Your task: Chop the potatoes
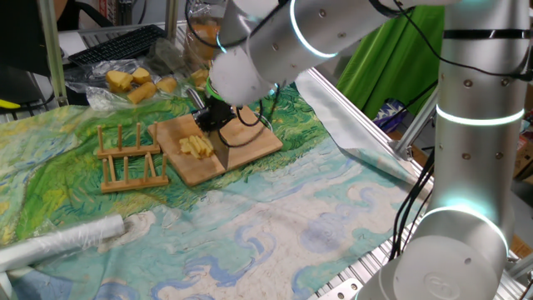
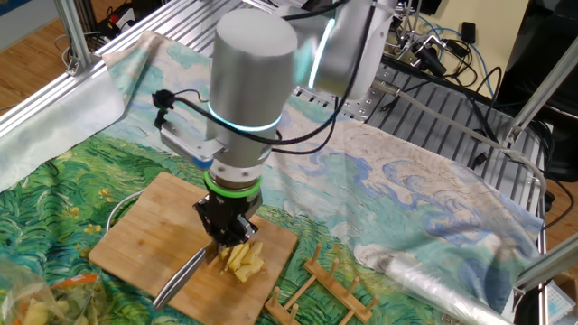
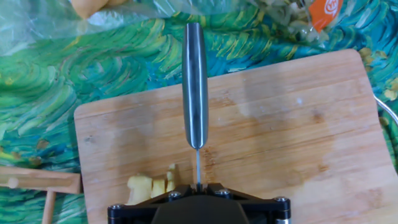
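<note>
The potatoes (image 1: 196, 147) are a small cluster of pale-yellow slices and sticks on a wooden cutting board (image 1: 254, 146). My gripper (image 1: 215, 117) stands over them, shut on a steel knife whose handle (image 3: 194, 81) points away from me across the board (image 3: 280, 124). The blade runs down edge-on right beside the potato pieces (image 3: 149, 185). In the other fixed view the gripper (image 2: 228, 233) is just above the potatoes (image 2: 244, 262), with the knife handle (image 2: 176, 282) sticking out over the board (image 2: 144, 239).
A wooden dish rack (image 1: 129, 154) stands next to the board, and it also shows in the other fixed view (image 2: 325, 289). A plastic bag with yellow chunks (image 1: 133, 83) lies behind. A plastic-wrap roll (image 1: 58, 242) lies at the front left. The metal table edge (image 1: 375, 158) runs at the right.
</note>
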